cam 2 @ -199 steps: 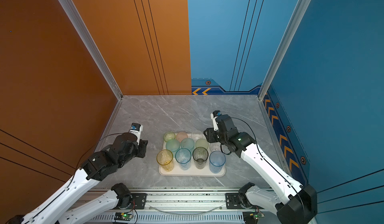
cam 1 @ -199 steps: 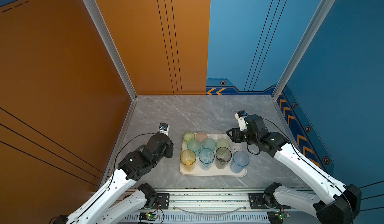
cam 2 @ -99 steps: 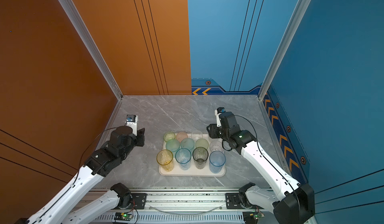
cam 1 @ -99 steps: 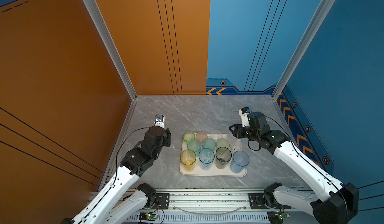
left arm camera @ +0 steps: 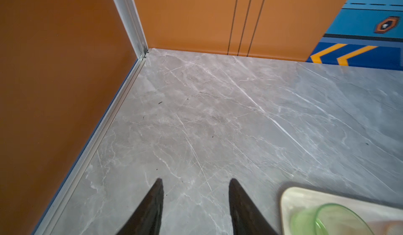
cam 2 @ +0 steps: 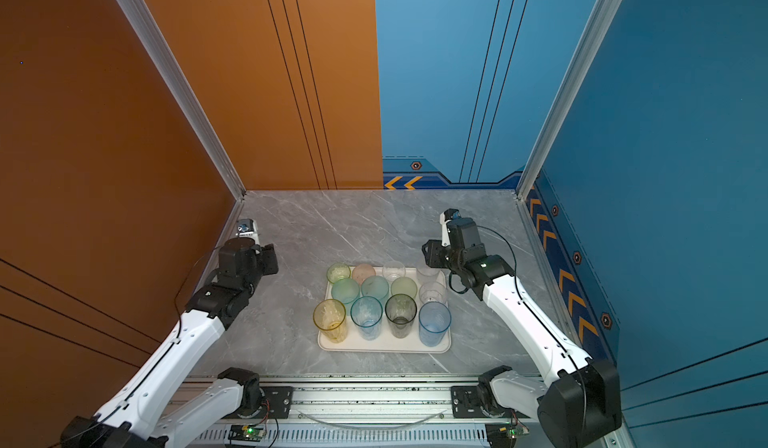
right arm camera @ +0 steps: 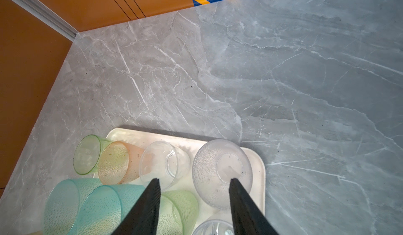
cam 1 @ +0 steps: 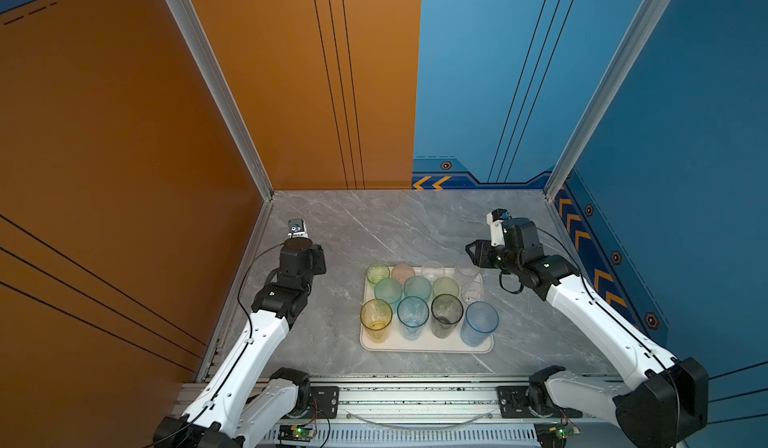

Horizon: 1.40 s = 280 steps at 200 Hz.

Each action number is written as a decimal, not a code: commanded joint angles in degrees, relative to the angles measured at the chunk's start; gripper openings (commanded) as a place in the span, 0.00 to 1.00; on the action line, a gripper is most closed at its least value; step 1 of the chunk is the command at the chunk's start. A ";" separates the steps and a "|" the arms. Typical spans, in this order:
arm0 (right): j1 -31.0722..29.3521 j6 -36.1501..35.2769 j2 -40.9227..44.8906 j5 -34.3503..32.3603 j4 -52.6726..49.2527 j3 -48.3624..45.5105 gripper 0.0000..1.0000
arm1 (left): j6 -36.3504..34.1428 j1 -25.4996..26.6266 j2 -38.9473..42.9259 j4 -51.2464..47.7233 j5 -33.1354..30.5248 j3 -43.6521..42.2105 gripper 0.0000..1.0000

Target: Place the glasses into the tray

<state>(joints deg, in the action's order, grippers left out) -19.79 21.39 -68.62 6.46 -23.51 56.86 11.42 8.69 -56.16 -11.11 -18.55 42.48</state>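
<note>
This is a robotics lab test cell. Orange panels [cam 1: 124, 134] and blue panels [cam 1: 478, 71] set in aluminium posts [cam 1: 222, 92] box in a grey marble-look worktop [cam 1: 395, 225]. White robot arms [cam 1: 253, 342] are bolted to a slotted metal rail [cam 1: 415, 402] along the frame's bottom edge.

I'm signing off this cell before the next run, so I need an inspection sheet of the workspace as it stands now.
Surface: grey marble tabletop, bare around the cream-white rectangular tray.
Job's things: twelve translucent tumblers, tinted or clear, all upright inside the tray.
Clutter: nothing seen.
Grippers: left gripper open, empty, over bare tabletop; right gripper open, empty, above the tray's far right corner.
Cables: black left-arm cable and black right-arm cable loop clear of the tumblers.
Surroundings: orange wall panels, blue wall panels, aluminium rail in front.
</note>
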 commanded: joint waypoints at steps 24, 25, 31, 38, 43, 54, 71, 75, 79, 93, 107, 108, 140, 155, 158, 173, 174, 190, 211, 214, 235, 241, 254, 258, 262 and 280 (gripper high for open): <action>2.92 -1.47 -0.31 1.25 2.94 -2.72 0.51 | -2.94 -6.38 -9.18 20.02 6.60 -7.29 0.82; 2.96 -1.45 -0.30 1.22 2.98 -2.77 0.51 | -3.00 -6.48 -9.42 20.58 6.60 -7.57 0.82; 3.40 -1.36 -0.35 1.25 3.27 -3.14 0.51 | -3.76 -7.02 -10.71 24.36 6.55 -9.20 0.83; 3.89 -1.26 -0.59 1.44 3.46 -3.54 0.51 | -4.62 -7.48 -11.96 29.40 6.50 -11.38 0.84; 4.19 -1.18 -0.78 1.49 3.55 -3.69 0.51 | -5.24 -7.69 -12.79 32.83 6.55 -12.89 0.85; 4.65 -1.17 -1.20 1.46 3.56 -3.98 0.51 | -6.57 -7.81 -14.53 39.10 6.85 -15.61 0.85; 5.17 -1.17 -1.73 0.61 3.98 -4.67 0.51 | -8.80 -7.81 -17.77 48.46 7.85 -18.84 0.90; 5.28 -1.10 -1.82 0.11 4.12 -4.81 0.51 | -9.70 -7.80 -18.68 50.63 8.01 -19.50 0.93; 5.42 -1.08 -1.87 -0.34 4.21 -5.05 0.51 | -10.01 -7.77 -19.65 52.34 7.83 -19.91 0.93; 5.76 -1.08 -1.78 -2.35 4.75 -5.61 0.51 | -9.97 -7.98 -21.72 52.20 8.94 -19.66 0.95; 6.21 -1.17 -1.24 -4.69 5.92 -6.59 0.51 | -10.93 -7.49 -24.86 56.89 9.60 -20.89 0.98; 6.23 -1.17 -1.20 -4.83 6.01 -6.68 0.52 | -11.00 -7.43 -25.13 57.29 9.59 -20.96 0.99; 7.76 -1.35 0.77 -9.88 9.68 -10.03 0.56 | -14.47 -4.72 -34.12 71.16 9.14 -23.69 0.97; 8.66 -1.51 1.91 -11.44 12.73 -12.40 0.57 | -15.33 -3.59 -33.16 69.89 7.31 -23.93 0.98; 8.80 -1.52 2.17 -11.82 13.74 -13.11 0.57 | -15.22 -3.59 -33.19 69.88 7.30 -24.00 0.97; 9.33 -2.59 3.44 -14.22 19.76 -16.87 0.59 | -15.28 -3.60 -33.75 70.95 7.26 -23.98 0.98; 9.33 -2.67 3.55 -14.42 20.23 -17.13 0.59 | -15.28 -3.60 -33.75 70.87 7.19 -23.96 0.98; 9.50 -5.06 4.66 -19.50 28.96 -22.07 0.60 | -15.22 -3.59 -33.66 70.53 7.03 -23.77 0.98; 10.15 -8.29 4.53 -26.61 42.11 -28.59 0.60 | -15.20 -3.59 -33.69 70.53 7.03 -23.76 0.98; 10.25 -8.77 4.28 -27.57 44.10 -29.54 0.60 | -15.20 -3.59 -33.67 70.53 7.03 -23.76 0.98; 11.74 -10.98 0.78 -32.22 54.88 -33.85 0.61 | -15.20 -3.59 -33.71 70.53 7.03 -23.82 0.98; 12.38 -11.09 -0.44 -32.91 56.79 -34.33 0.61 | -15.24 -3.58 -33.70 70.53 7.03 -23.87 0.98; 13.25 -12.45 -2.12 -33.94 55.43 -33.49 0.61 | -15.25 -3.57 -33.71 70.53 7.03 -23.85 0.98; 13.43 -12.70 -2.76 -34.32 56.57 -33.74 0.61 | -15.20 -3.59 -33.74 70.53 6.99 -23.84 0.98; 13.77 -12.97 -3.37 -34.48 58.07 -34.11 0.61 | -15.20 -3.59 -33.72 70.53 7.03 -23.89 0.98; 15.08 -14.19 -6.66 -34.13 66.02 -36.24 0.61 | -15.20 -3.59 -33.67 70.53 7.03 -23.81 0.98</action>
<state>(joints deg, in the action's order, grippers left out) -6.11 10.44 -72.10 -23.97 29.17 22.85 -2.85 5.10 -89.86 58.11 -10.68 18.50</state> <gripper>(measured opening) 0.608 0.976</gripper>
